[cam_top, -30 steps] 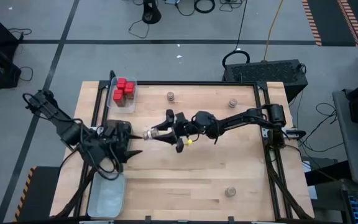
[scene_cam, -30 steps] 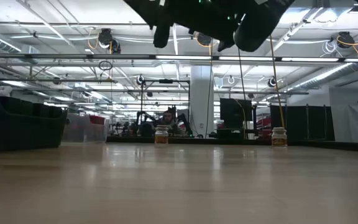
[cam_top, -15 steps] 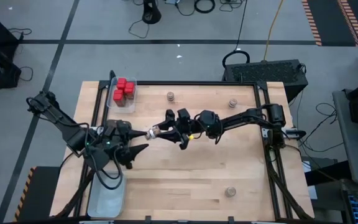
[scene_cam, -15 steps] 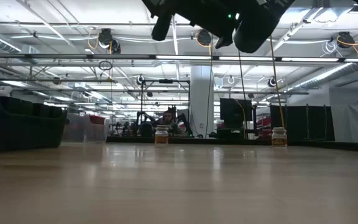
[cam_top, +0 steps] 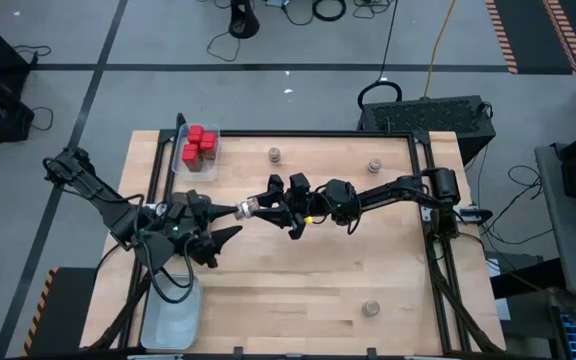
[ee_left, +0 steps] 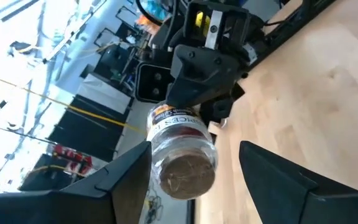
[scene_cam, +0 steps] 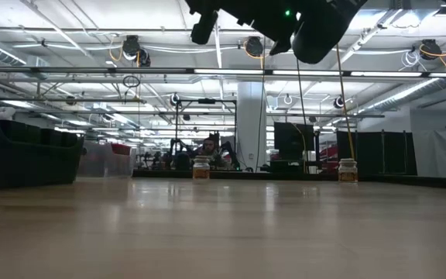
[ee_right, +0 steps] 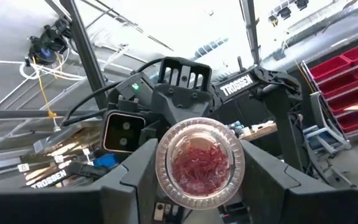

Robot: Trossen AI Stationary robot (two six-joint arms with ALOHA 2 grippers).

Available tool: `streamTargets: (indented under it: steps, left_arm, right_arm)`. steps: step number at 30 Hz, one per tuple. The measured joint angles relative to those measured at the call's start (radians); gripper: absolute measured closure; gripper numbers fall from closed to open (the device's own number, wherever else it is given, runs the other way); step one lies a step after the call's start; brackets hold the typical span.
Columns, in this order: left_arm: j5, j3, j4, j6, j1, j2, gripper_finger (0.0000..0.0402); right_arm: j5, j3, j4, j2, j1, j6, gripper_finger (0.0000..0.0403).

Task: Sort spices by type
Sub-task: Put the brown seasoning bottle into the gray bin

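A short round jar with a tan lid and a clear base showing red spice lies on its side in the air over the table's middle. My right gripper is shut on it. My left gripper is open, just left of the jar. Its fingers stand on either side of the lid end, and I see no touch. Red boxy tins sit in a clear tray at the far left. No dark tins show. My right gripper pinches the jar's round glass body between its two fingers, toward the base end. The fingers come level from the table's right and lie along the jar. The jar is lifted clear, on its side, lid toward my left gripper.
Three more jars stand on the table: two near the far edge, which also show in the low view, and one near the front edge. A pale tray sits at the front left corner.
My left gripper has tilted up nearer to level and risen a little, with its fingers still at the jar's lid end. My right gripper has shifted the jar slightly toward the far edge, still lifted.
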Motion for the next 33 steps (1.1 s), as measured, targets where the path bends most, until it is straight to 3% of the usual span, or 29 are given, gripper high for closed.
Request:
streamTargets:
  steps: [33]
  left_arm:
    - [0.033,-0.001,0.11,0.069,0.051,0.001,0.0155]
  right_arm:
    - [0.03,0.001,0.024,0.0,0.004,-0.015,0.0241]
